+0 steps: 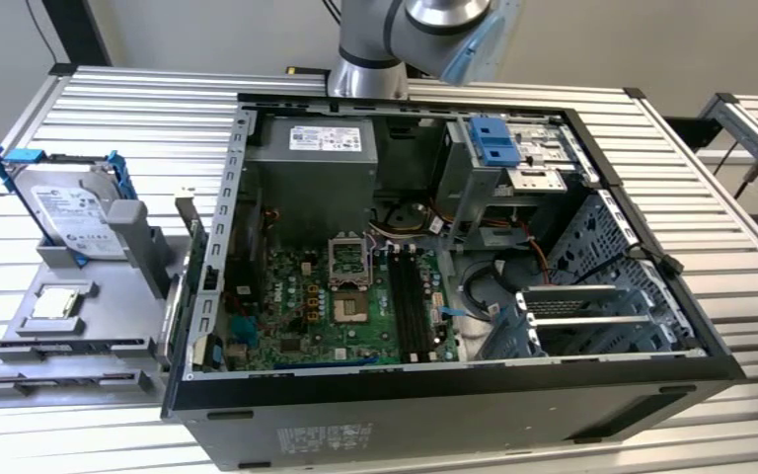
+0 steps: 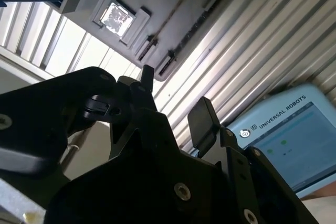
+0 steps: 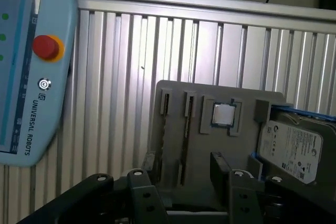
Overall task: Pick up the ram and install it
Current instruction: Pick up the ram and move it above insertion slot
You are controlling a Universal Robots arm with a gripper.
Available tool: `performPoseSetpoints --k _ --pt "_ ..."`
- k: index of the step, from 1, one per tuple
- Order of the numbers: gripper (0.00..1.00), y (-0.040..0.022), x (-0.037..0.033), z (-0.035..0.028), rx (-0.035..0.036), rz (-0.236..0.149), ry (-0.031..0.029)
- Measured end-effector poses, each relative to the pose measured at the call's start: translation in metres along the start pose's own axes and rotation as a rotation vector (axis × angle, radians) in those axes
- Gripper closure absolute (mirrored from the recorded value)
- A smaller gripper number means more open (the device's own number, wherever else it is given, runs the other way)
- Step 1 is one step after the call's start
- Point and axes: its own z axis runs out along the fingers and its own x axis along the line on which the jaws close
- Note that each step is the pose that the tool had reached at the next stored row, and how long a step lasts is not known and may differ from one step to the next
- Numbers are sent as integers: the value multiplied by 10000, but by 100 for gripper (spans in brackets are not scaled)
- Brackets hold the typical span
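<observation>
Ram, thin dark circuit-board stick in grey tray at metal computer case's nine o'clock, exterior view: probably light, stiff, fragile; pinch flat faces. Black gripper gapes, empty.

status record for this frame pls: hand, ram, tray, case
hand: open, empty, pointed at the gray tray
ram: apparently the thin dark strip standing on edge in the tray; nothing touches it
tray contents: also the hard drive and the chip
tray place: on the table, at the exterior view's left of the computer case
computer case: side open, board exposed
memory slots: look unfilled
task state: ram not yet picked up
</observation>
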Motion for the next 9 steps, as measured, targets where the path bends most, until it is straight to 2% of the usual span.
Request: performPoseSetpoints --k 9 --pt "0 -25 11 143 10 124 -3"
